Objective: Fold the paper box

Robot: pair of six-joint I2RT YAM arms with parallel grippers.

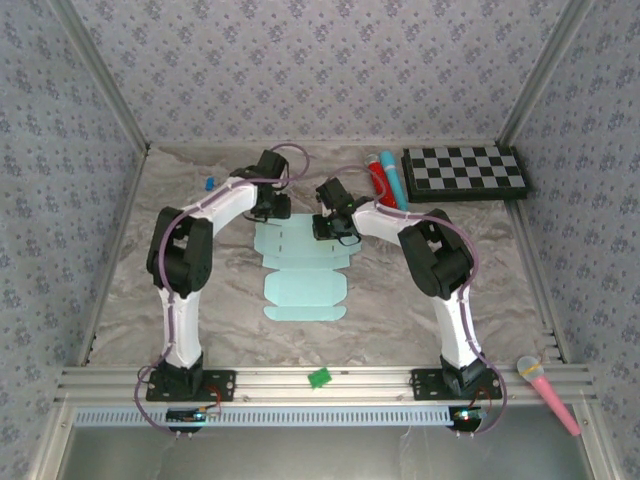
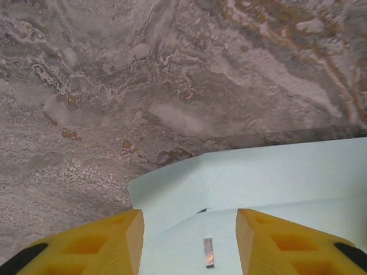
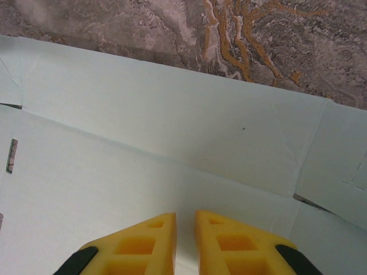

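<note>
marbled grey table (image 1: pixel 420 310), boxed in by flowered wallpaper walls (image 1: pixel 300 70) on three sides, an aluminium rail (image 1: pixel 350 380) along the near edge.

left arm (image 1: pixel 185 250) and right arm (image 1: pixel 440 260), white with black joints, bolted to that rail, both bent inward toward the table's middle.

the paper box (image 1: pixel 300 275): pale aqua card, unfolded, flat on the table between the two arms, scalloped flaps at its near end, far end beneath both grippers.

black-and-white checkerboard (image 1: pixel 465 172) at the far right, flat on the table.

left gripper (image 1: pixel 272 205) at the sheet's far left corner; in the left wrist view yellow fingers (image 2: pixel 109 240) set well apart, a clear gap between them, nothing clamped, the card's corner and a small slot lying below that gap.

right gripper (image 1: pixel 330 228) at the sheet's far right part; in the right wrist view yellow fingers (image 3: pixel 143 240) drawn almost together, only a thin slit left, over a creased panel of the card. cannot tell whether any card sits pinched in that slit.

pink microphone (image 1: pixel 547 393) at the near right, off the marble, on the frame beside the right arm's base.

red tube (image 1: pixel 379 180) and slim blue tube (image 1: pixel 392 180) side by side just left of the checkerboard, behind the right gripper.

small green piece (image 1: pixel 320 377) on the rail between the two bases.

tiny dark-blue piece (image 1: pixel 209 184) near the far left edge, well apart from the sheet.
</note>
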